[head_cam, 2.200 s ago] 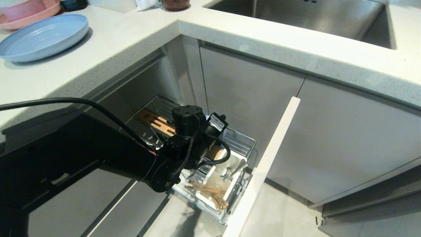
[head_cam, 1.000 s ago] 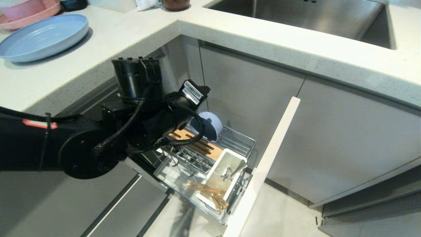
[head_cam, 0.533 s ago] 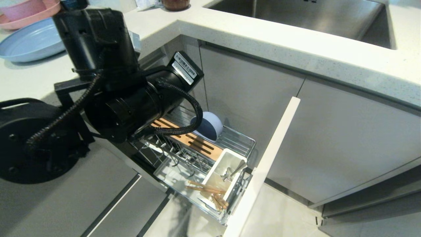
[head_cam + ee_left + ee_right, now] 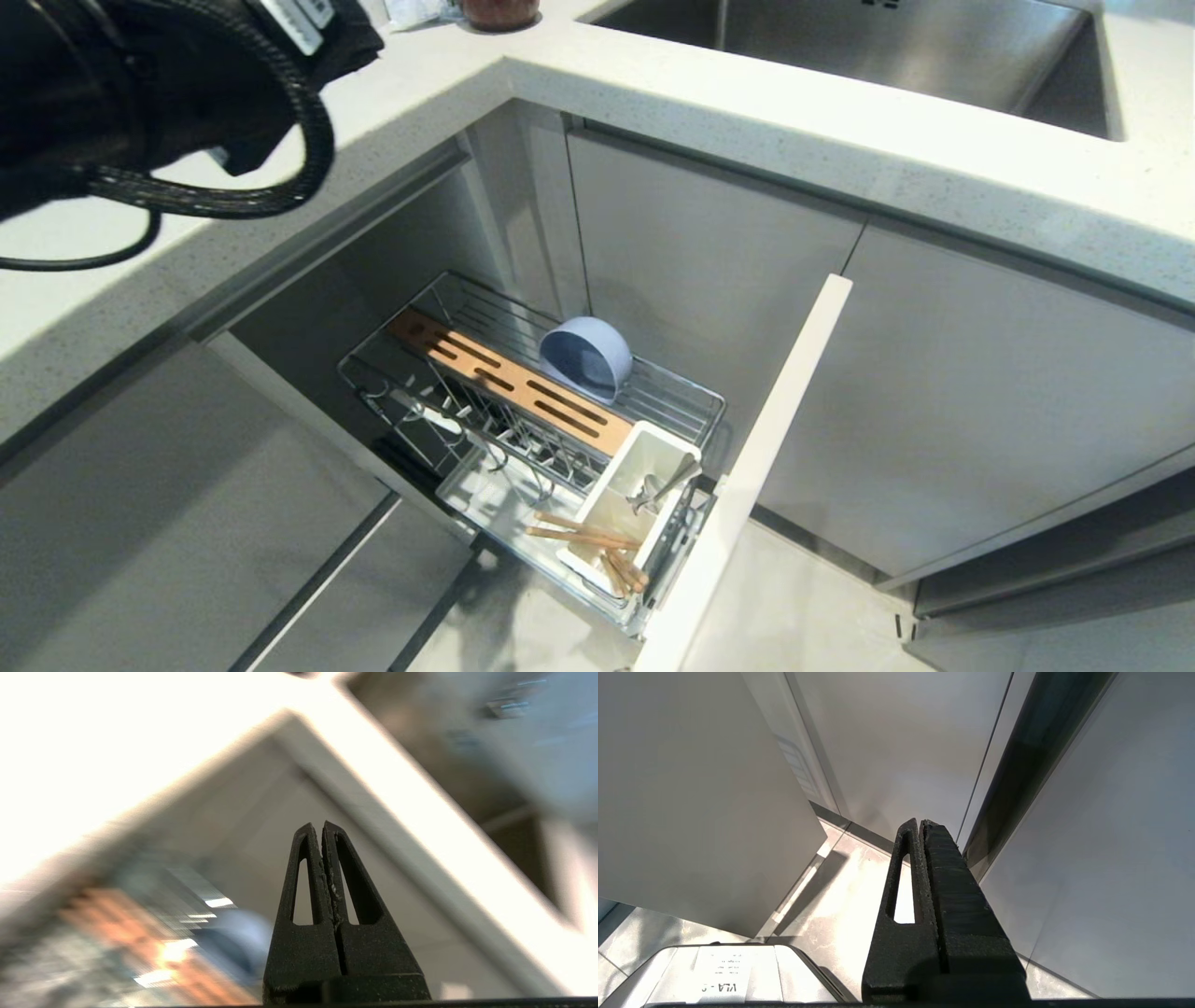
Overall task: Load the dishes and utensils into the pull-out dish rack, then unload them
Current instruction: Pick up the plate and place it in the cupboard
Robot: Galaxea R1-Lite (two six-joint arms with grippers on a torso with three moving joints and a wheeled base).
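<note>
Left gripper (image 4: 322,828), clenched and empty, is raised above the countertop, well apart from the pale blue bowl (image 4: 586,357) lying in the pull-out dish rack (image 4: 695,403) below.

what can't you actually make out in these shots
- Blue plate: head view, hidden behind the left arm at the top left corner.
- Left gripper: only partly in the head view; its wrist view shows it, shut and empty.
- Bowl and dish rack: left wrist view, motion-blurred smears.
- Spoon: head view, its bowl end sits low in the white caddy, too small to read.
- Sink: cut off by the top edge.
</note>
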